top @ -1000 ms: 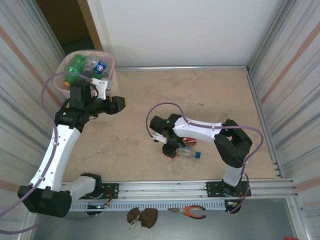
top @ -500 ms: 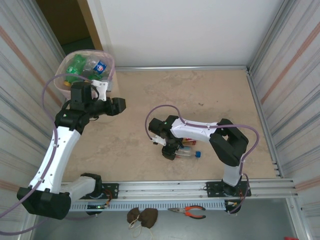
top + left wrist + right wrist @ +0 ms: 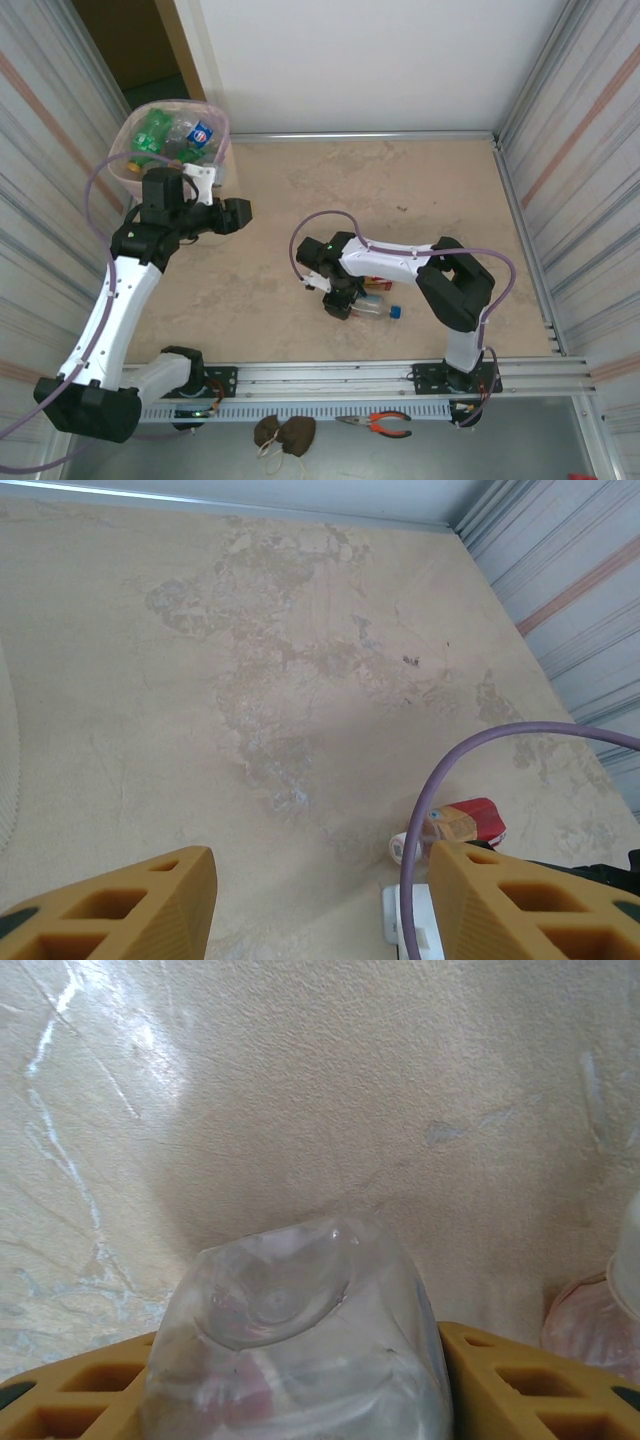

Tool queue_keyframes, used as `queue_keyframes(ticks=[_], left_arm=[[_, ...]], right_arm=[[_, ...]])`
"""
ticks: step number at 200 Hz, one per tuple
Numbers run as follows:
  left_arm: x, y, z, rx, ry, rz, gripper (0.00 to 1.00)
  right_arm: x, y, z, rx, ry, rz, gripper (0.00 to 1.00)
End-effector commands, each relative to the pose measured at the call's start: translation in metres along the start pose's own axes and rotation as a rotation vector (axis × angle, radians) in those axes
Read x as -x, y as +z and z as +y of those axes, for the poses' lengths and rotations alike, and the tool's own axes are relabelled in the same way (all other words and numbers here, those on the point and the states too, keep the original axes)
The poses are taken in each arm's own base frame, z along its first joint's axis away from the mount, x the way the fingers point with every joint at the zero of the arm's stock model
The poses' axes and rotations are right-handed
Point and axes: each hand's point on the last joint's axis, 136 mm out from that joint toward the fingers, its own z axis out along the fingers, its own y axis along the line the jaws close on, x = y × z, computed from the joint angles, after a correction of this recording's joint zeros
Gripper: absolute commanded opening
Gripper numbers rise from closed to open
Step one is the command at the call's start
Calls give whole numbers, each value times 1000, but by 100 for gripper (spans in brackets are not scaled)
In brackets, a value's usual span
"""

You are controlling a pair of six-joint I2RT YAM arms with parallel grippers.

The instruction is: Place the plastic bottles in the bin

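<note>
The bin stands at the 10 o'clock corner of the bench. From above it holds a heap of bottles: green bottles toward its 9 o'clock side, and a blue-labelled bottle among clear ones toward 3 o'clock. How many lie underneath cannot be counted.

Two bottles lie on the bench, a little toward 6 o'clock from its middle. The clear bottle lies on its side with its blue cap pointing to 3 o'clock. The red-labelled bottle lies just beside it on the 12 o'clock side.

The right jaws are clamped on the clear bottle at its base end. The right wrist view shows what the top view cannot: the bottle's dimpled bottom sits wedged between the orange fingers, touching both. The pinkish side of the other bottle shows at the 3 o'clock edge.

The left arm reaches up to just 5 o'clock of the bin. The left jaws stand wide apart with nothing between them. That gap is plain in the left wrist view, where its fingers frame bare bench. Farther off, the same view shows the red-labelled bottle behind a purple cable.
</note>
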Motion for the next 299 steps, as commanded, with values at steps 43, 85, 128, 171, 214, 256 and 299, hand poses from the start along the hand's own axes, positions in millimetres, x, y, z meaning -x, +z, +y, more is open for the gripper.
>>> queue_keyframes(ticks=[43,85,128,171,214,256,299], left_arm=[[14,-5,-25,-113,32,-82,58],[26,-10,-55,-240,108,-149,58],[36,-16,-94,-378,222,-209,59],[40,-31,-144,-563,354,-286,63],[41,-42,-187,-716,451,-336,70],[37,-44,-224,-836,514,-346,78],[24,-34,-254,-930,580,-283,80]], right_arm=[[39,-92,-6,142,156,-377,55],[50,-165,-27,230,276,-676,53],[43,-244,-51,288,371,-1008,52],[19,-315,-67,333,420,-1291,52],[-3,-376,-59,344,347,-1491,53],[-17,-413,-44,370,260,-1604,53],[-22,-436,-32,426,192,-1670,54]])
